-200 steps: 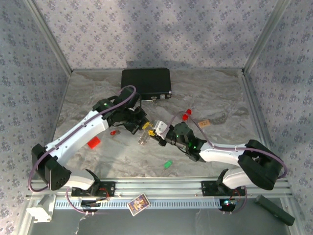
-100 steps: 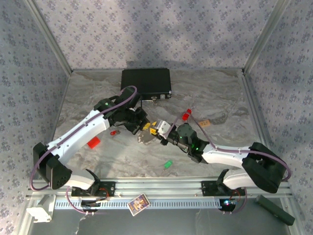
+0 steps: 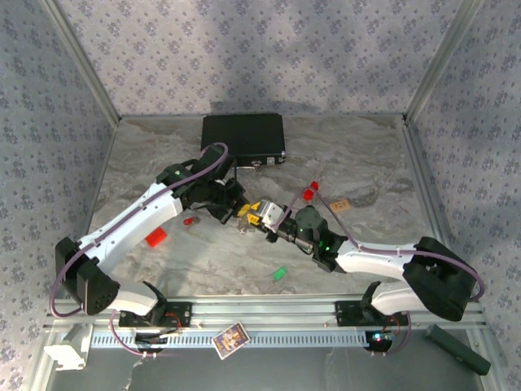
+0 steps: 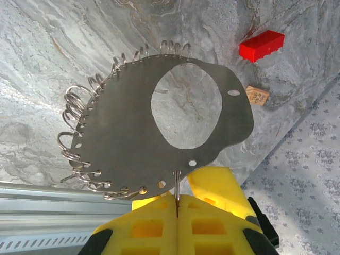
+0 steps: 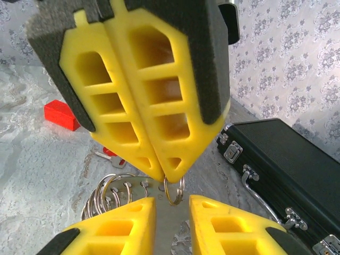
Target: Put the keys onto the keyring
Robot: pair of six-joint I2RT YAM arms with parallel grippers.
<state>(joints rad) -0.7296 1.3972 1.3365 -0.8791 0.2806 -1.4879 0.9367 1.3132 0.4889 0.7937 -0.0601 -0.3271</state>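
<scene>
Top external view, nearest the bases: a green key (image 3: pixel 279 274) lies on the table (image 3: pixel 366 163), well to the near side of the keyring (image 4: pixel 133 133). The left gripper (image 4: pixel 177 199) is clamped tight on a small ring at that metal plate's rim. The right gripper (image 5: pixel 172 204) meets the keyring from its right, jaws narrowly apart astride one small ring (image 5: pixel 173 191). Beyond the keyring lie a red block (image 3: pixel 310 193) and a brown bit (image 3: pixel 341 205), and farthest back a black case (image 3: pixel 243 136).
</scene>
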